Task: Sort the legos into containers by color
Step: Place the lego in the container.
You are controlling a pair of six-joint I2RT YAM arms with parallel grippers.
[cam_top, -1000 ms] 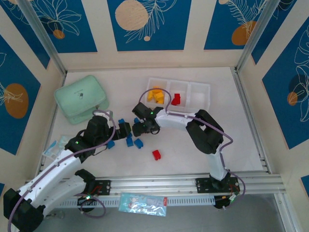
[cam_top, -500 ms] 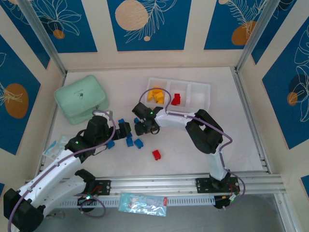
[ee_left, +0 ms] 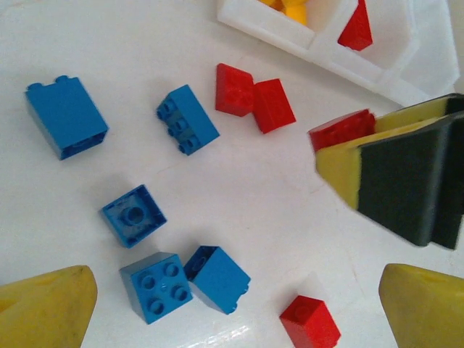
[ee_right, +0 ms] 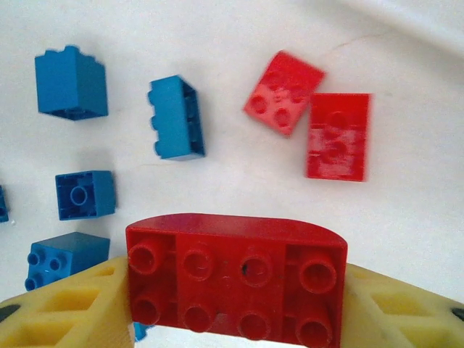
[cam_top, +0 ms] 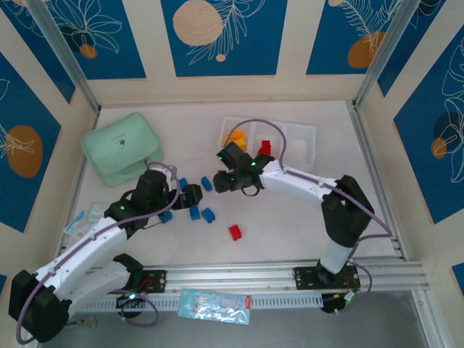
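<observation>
My right gripper (ee_right: 235,293) is shut on a large red lego (ee_right: 235,272), held above the table near the white tray (cam_top: 301,141); in the left wrist view that red lego (ee_left: 342,129) pokes out beside its yellow pad. My left gripper (ee_left: 235,319) is open over several blue legos (ee_left: 154,284), with nothing between its fingers. Two flat red legos (ee_right: 337,135) lie together below the tray. A small red lego (cam_top: 235,232) sits alone nearer the front. Yellow legos (cam_top: 235,138) fill the tray's left compartment, and a red one (cam_top: 265,147) is in the middle.
A mint-green lidded box (cam_top: 122,147) stands at the back left. More blue legos (cam_top: 194,212) lie scattered between the two grippers. A plastic packet (cam_top: 214,306) lies on the front rail, another (cam_top: 81,220) at the left edge.
My right arm has stretched out and carried the red lego up and to the right, toward the tray. The left gripper has shifted slightly right over the blue legos.
</observation>
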